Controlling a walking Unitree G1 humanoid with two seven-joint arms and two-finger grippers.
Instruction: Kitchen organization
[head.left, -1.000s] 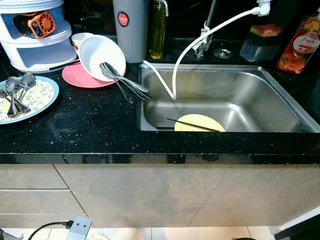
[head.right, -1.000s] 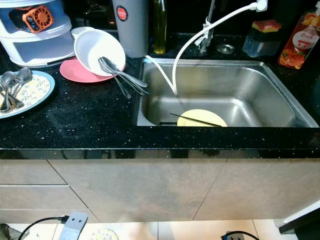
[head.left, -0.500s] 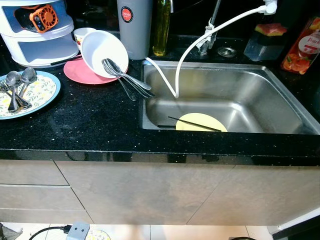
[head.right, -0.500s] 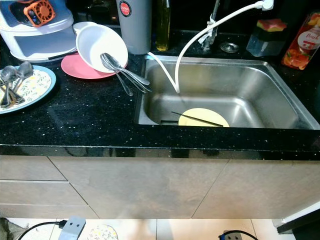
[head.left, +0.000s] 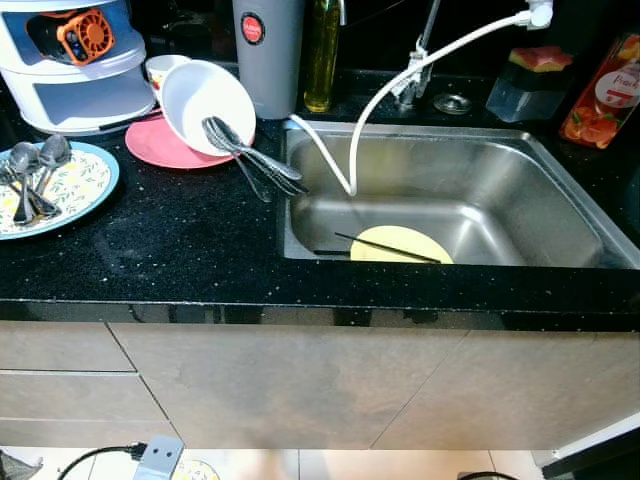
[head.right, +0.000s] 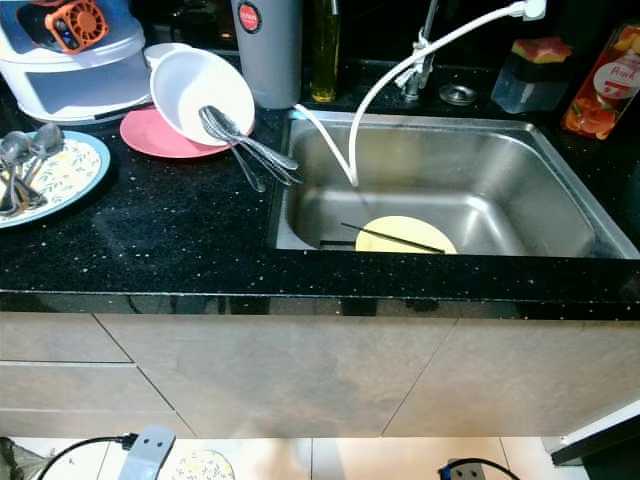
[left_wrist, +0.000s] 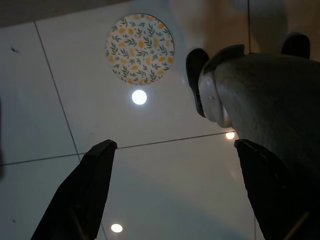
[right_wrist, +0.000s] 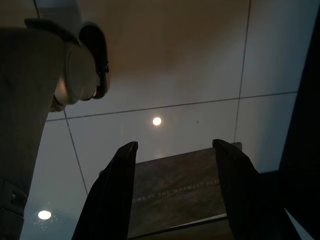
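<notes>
Since the earlier frames only the head camera has shifted slightly; the dishes lie as before. Both arms hang idle: the left pincer (left_wrist: 172, 192) gapes wide and empty over the tiled floor (left_wrist: 150, 165), a leaf-patterned disc (left_wrist: 140, 48) beyond its fingertips. The right pincer (right_wrist: 175, 192), also open and empty, points at a dark mat (right_wrist: 175, 192). High above both, on the black surface (head.left: 190, 250), spoons (head.left: 30, 180) lie on a patterned plate (head.left: 75, 195); farther on, a white bowl (head.left: 205, 100) with forks (head.left: 255, 165) leans on a pink plate (head.left: 160, 150). The sink (head.left: 450, 190) holds a yellow plate (head.left: 400, 245), crossed by a dark stick (head.left: 385, 248), under a white hose (head.left: 400, 75).

yellow plate (head.left: 400, 244) in sink (head.left: 560, 200), bowl (head.left: 205, 105) w/ forks
</notes>
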